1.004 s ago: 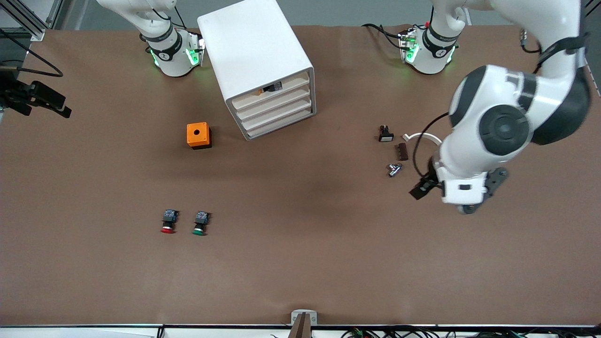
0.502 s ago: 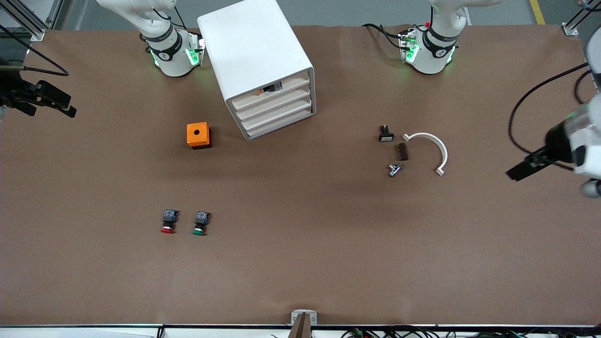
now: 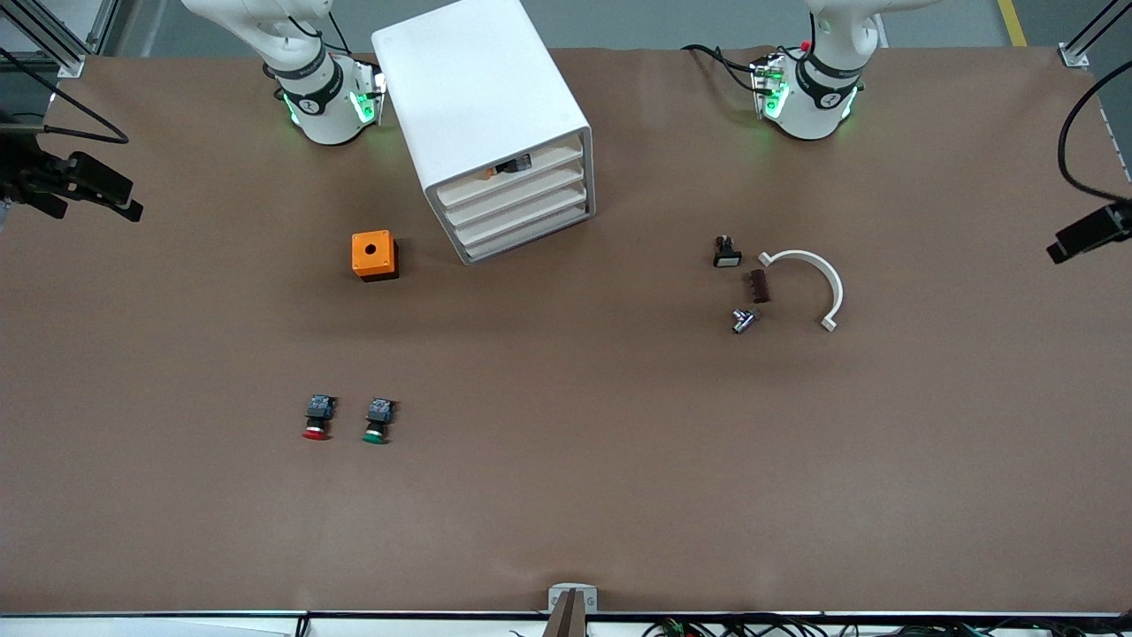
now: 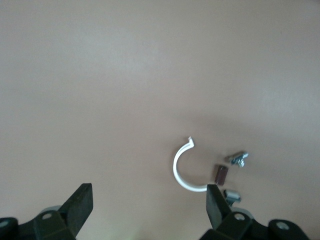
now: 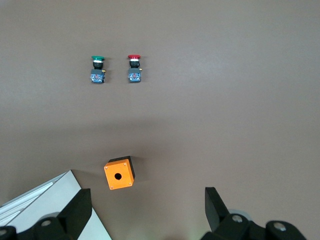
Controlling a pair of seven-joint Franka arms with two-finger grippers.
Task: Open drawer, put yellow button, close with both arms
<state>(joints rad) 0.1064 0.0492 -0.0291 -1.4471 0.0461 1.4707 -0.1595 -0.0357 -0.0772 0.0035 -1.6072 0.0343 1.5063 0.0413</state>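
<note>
Parking both arms wide, left gripper [image 4: 146, 200] and right gripper [image 5: 145, 202] jaws open, I judge the drawer [image 3: 513, 169] shut (yellow button [image 3: 488, 174] apparently inside).

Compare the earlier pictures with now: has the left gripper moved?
Yes. The left gripper has swung away from the white clip, out to the table's edge.

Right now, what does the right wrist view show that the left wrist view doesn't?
Only the right wrist view: the red-capped button, the green-capped button, the orange box and a corner of the white cabinet, framed by the open right gripper. Only the left wrist view: the white curved clip, small metal parts and the open left gripper. Both: the brown table.
</note>
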